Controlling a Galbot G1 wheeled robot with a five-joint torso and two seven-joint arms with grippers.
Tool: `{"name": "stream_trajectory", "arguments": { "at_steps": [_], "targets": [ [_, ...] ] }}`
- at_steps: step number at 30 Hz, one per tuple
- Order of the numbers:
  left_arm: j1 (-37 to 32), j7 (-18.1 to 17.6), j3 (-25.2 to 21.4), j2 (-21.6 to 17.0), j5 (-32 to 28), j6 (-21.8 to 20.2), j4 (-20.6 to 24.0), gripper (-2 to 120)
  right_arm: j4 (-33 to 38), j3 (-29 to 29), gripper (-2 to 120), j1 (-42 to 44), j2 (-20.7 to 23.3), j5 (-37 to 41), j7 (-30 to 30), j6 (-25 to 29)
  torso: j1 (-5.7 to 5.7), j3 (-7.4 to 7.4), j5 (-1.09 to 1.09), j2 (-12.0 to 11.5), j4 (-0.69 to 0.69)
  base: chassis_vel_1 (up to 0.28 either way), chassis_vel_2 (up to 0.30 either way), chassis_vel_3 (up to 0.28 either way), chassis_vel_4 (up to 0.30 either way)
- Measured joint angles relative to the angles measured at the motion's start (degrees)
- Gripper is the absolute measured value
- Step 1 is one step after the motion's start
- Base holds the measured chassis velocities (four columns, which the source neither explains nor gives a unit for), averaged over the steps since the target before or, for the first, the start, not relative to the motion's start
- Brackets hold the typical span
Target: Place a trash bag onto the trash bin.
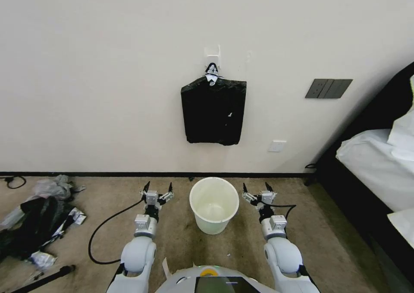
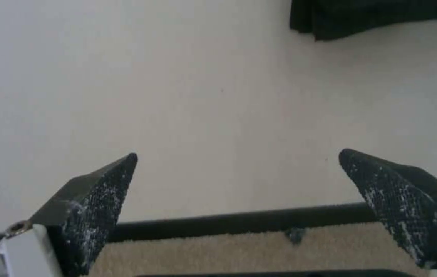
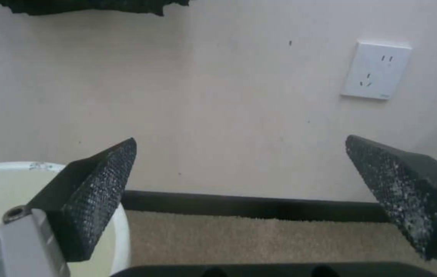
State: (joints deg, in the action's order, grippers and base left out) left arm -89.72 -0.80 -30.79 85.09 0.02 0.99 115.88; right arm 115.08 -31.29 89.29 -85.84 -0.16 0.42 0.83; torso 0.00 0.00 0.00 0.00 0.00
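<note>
litter heap (image 1: 34,224) on carpet far left | left gripper (image 1: 158,188) jaws wide apart, empty, low beside bin | trash bin (image 1: 214,204) upright on carpet between grippers, unlined | bag bundle (image 1: 213,111) hangs on wall above bin | right gripper (image 1: 258,188) jaws spread, empty

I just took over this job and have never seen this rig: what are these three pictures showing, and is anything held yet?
The wide picture comes from the robot's head, looking down at a carpeted floor by a wall. The other two come from cameras on its wrists, looking out between black fingertips.

The left gripper and right gripper hover low on either side of the trash bin, both open and holding nothing. The bin stands unlined on the carpet.

On the wall above it hangs a bundle of black bags from a hook. A heap of black and grey plastic litter lies on the floor to the robot's left, and a bed stands on its right.
</note>
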Motion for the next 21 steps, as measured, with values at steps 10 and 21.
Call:
{"name": "stream_trajectory", "arguments": {
  "at_steps": [10, 21],
  "targets": [
    [-6.53, -5.11, 4.07, -6.05, -0.59, 7.91, 10.32, 100, 11.76, 5.18, 100, 9.25, 2.84, -4.79, 9.77, 15.85, -0.01, 0.00, -0.02, 0.00, -0.04, 0.000, 0.000, 0.000, 0.000],
    [-6.90, -5.04, 3.65, -5.70, -0.98, 8.47, 10.18, 100, 11.86, 7.18, 100, 9.49, 5.00, -0.79, 10.36, 15.76, 0.00, 0.00, 0.01, 0.00, 0.00, 0.000, 0.000, 0.000, 0.000]
  ]
}}
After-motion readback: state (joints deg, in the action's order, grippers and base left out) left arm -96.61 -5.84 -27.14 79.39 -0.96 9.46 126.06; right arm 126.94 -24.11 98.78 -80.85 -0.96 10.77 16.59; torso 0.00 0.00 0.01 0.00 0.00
